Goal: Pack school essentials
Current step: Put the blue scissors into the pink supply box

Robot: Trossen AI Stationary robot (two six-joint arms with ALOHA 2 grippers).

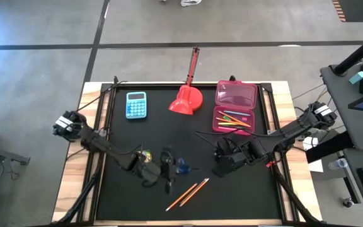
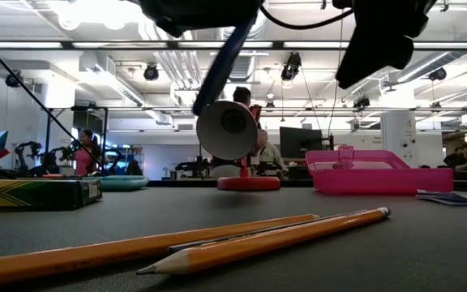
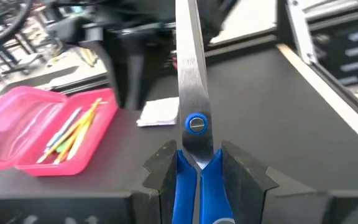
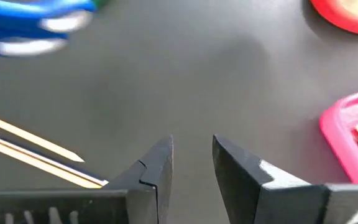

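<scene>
The blue-handled scissors (image 3: 190, 74) hang above the black mat (image 1: 131, 195) near its middle, with my left gripper (image 3: 197, 155) shut on them; the high view shows their blue part (image 1: 181, 165). My right gripper (image 4: 192, 146) hovers open over bare mat to their right, near the pink pencil case (image 1: 235, 107), with nothing between its fingers. The case lies open at the far right with several coloured pencils (image 1: 232, 120) in it. Two orange pencils (image 1: 188, 192) lie on the mat near the front. A yellow-green crayon box (image 2: 35, 193) lies flat on the mat. My left gripper pinches the scissors between its two fingers at the blue handle shanks just behind the pivot screw (image 3: 197, 171). The fingers come almost level from the table's left and lie along the scissors. The shut blades (image 3: 188, 56) stick out past the fingertips, lifted clear of the mat.
A light-blue calculator (image 1: 136, 104) and a red desk lamp (image 1: 186, 98) sit at the far side of the mat. A small white piece (image 3: 159, 113) lies near the pink case. Wooden table edges (image 1: 74, 164) frame the mat, and bare mat lies at the front left.
</scene>
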